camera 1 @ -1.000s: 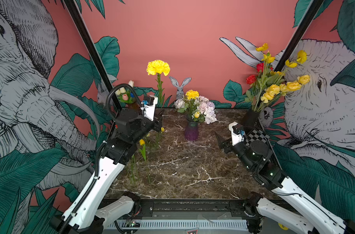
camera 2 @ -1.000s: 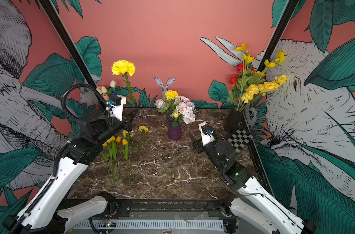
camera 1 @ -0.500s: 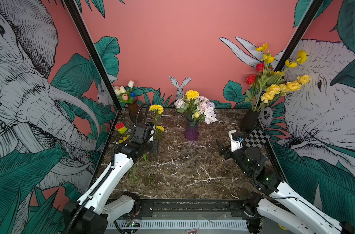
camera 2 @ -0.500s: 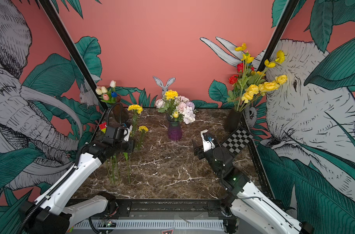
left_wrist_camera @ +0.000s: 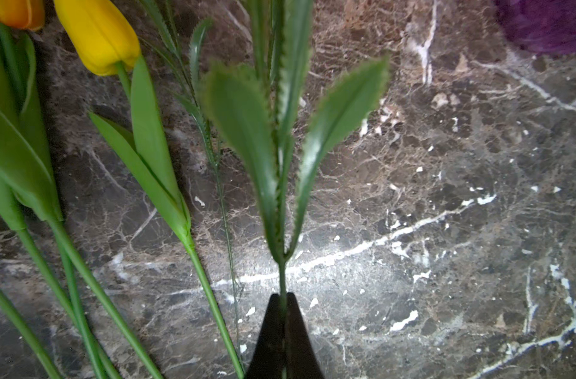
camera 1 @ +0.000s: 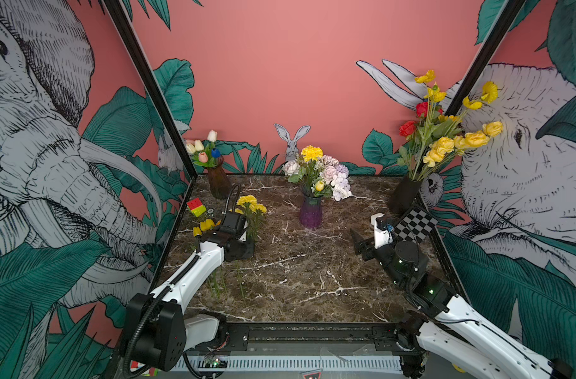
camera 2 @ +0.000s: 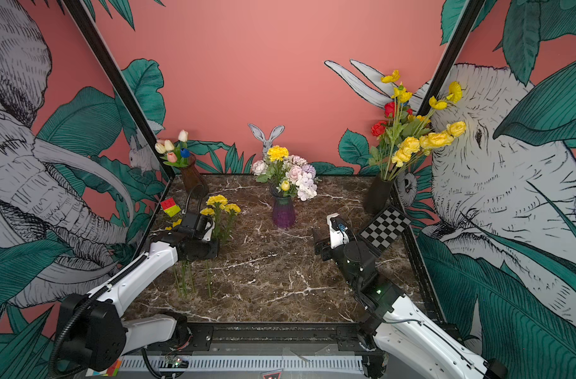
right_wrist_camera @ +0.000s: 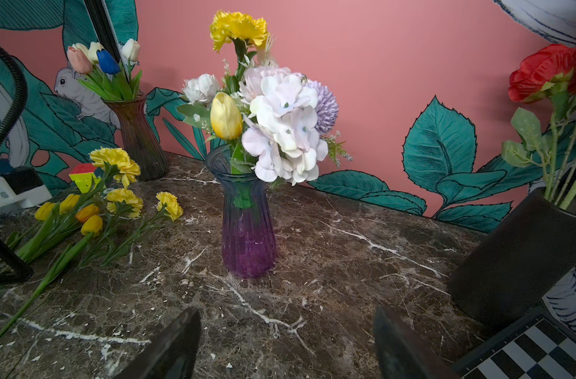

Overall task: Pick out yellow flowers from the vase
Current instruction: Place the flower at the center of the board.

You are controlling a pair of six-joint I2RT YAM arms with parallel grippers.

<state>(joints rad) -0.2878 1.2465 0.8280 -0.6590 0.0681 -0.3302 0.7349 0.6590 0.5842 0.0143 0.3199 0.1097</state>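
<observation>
Pinching a carnation stem (left_wrist_camera: 281,274) tight with the left gripper (left_wrist_camera: 282,300), low over the table (left_wrist_camera: 444,197), right beside other yellow flowers (right_wrist_camera: 124,197) lying flat there. Got the right gripper (right_wrist_camera: 286,316) spread wide, empty, pointed at the purple vase (right_wrist_camera: 248,242), two yellow blooms (right_wrist_camera: 237,28) inside.

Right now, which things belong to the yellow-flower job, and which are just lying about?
Job: purple vase, its yellow carnation and yellow tulip; picked yellow flowers; stem in left fingers; black vase's yellow blooms.
Lying about: colour cube, checkerboard, brown vase.

No legible text, label, brand or number anywhere; red triangular sticker (camera 1: 311,374) at six o'clock, illegibly small
</observation>
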